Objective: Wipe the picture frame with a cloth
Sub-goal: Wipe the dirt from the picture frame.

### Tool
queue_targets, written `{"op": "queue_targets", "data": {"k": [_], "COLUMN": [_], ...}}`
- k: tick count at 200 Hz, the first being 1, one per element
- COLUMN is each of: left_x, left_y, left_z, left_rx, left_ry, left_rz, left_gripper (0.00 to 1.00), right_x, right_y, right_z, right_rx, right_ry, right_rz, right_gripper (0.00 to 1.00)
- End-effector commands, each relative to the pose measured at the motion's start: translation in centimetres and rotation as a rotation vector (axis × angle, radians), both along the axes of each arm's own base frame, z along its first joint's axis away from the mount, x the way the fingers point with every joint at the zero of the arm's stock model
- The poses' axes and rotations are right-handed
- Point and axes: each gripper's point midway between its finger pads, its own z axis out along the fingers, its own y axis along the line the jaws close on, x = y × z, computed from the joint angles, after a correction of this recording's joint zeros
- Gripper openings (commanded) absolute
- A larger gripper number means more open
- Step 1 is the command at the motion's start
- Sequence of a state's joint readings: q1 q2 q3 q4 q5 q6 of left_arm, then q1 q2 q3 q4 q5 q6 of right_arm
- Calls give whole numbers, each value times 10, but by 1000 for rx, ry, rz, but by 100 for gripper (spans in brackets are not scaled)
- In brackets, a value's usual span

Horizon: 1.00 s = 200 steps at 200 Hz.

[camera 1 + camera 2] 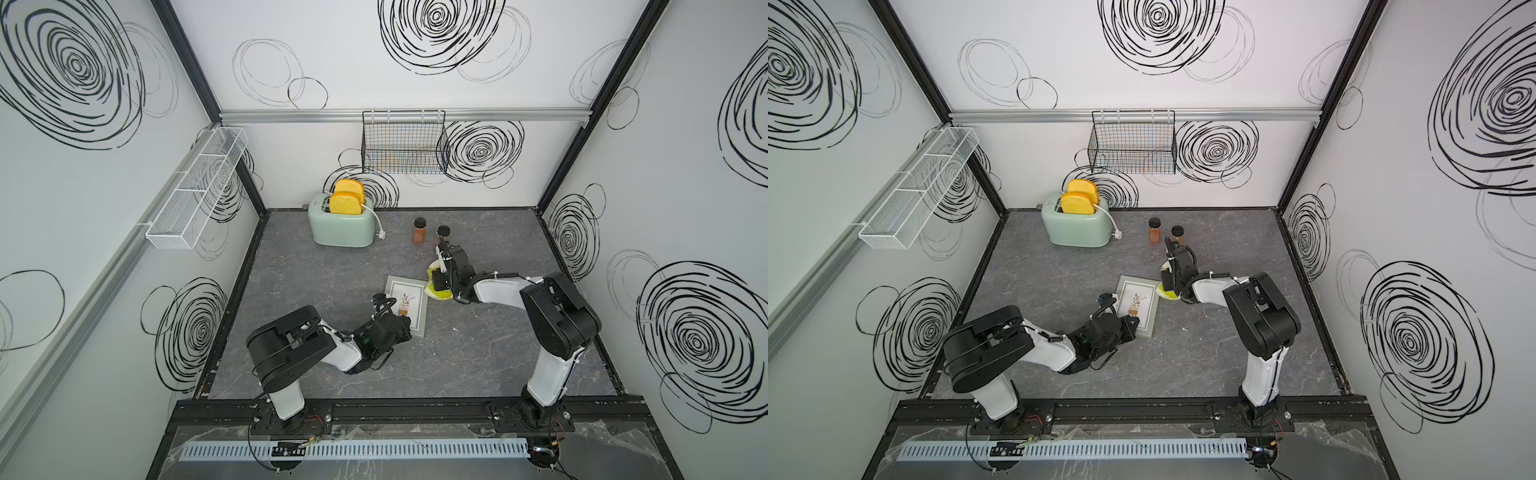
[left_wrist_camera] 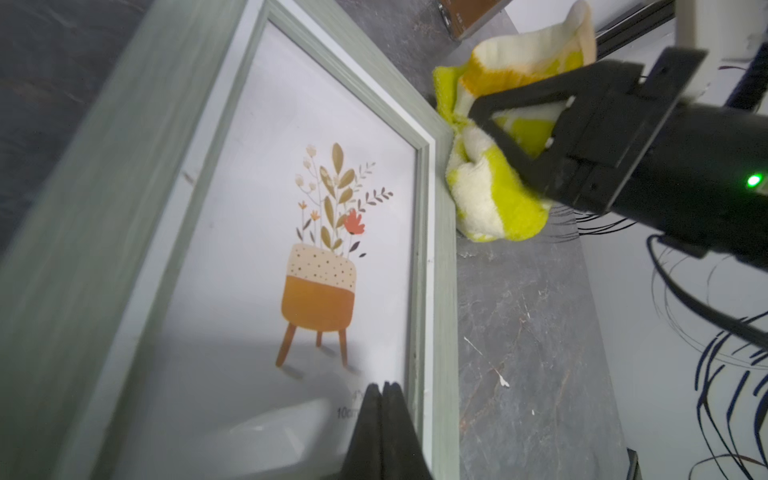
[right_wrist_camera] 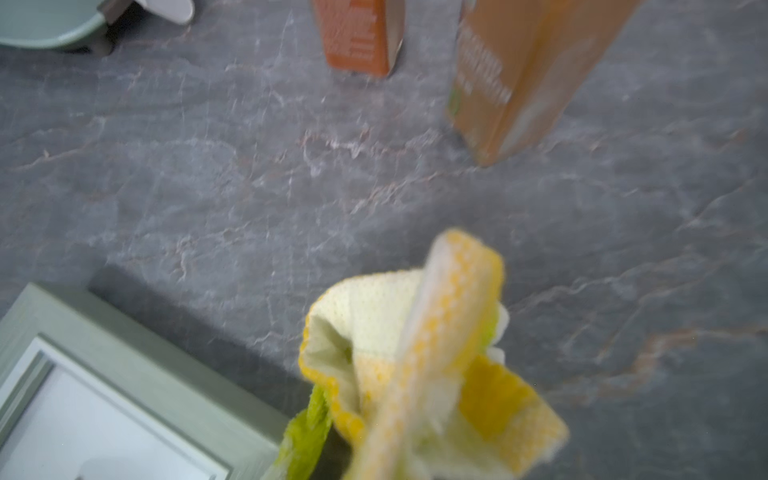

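- The picture frame (image 1: 406,302) lies flat on the desk (image 1: 316,286), glass up.
- Right pincer (image 2: 482,120) is clamped on the bunched cloth (image 2: 486,187), which sits just beside the frame's edge, possibly touching it, not on the glass.
- Left pincer (image 2: 382,390) is closed and empty, its tips at the frame's glass, apparently steadying it.
- Judgement: cloth secured; whether any wiping is done cannot be told, and the glass remains to be covered.

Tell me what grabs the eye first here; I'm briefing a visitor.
The right gripper pinches a bunched yellow-green cloth against the frame's edge mid-table. The left gripper, fingers shut, rests on the glass below the plant drawing. A mint toaster with two yellow toast slices stands at the back.
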<state>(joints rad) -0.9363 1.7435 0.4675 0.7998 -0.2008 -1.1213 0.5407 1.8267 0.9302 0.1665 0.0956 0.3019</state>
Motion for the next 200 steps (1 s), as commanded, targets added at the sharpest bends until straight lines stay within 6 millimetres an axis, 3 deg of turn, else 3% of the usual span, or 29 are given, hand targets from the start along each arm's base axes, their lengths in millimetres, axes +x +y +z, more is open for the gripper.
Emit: {"op": "queue_targets", "data": {"k": [1, 46, 70, 82, 99, 131, 153, 173, 200], "left_x": [-22, -23, -26, -26, -25, -26, -26, -26, -25], "left_y": [18, 10, 9, 10, 12, 17, 19, 20, 21], "left_z": [-51, -64, -70, -71, -67, -62, -60, -61, -62], "left_rx": [133, 123, 111, 114, 116, 120, 122, 125, 127], "left_ry": [139, 178, 200, 200, 193, 183, 177, 176, 176], "left_rz": [-13, -27, -29, -28, -24, -17, -11, -10, -8], "left_gripper": [0, 0, 0, 0, 0, 0, 0, 0, 0], "right_x": [-30, -96, -142, -152, -135, -52, -17, -16, -45], "right_y": [17, 28, 44, 45, 34, 11, 13, 23, 32], "right_z": [-1, 7, -9, -15, -7, 41, 47, 39, 30], "right_rx": [65, 107, 140, 123, 100, 124, 138, 147, 210], "right_ry": [51, 97, 190, 211, 156, 9, 11, 41, 92], "right_rz": [7, 4, 37, 29, -27, -76, -27, 21, 53], "right_gripper": [0, 0, 0, 0, 0, 0, 0, 0, 0]}}
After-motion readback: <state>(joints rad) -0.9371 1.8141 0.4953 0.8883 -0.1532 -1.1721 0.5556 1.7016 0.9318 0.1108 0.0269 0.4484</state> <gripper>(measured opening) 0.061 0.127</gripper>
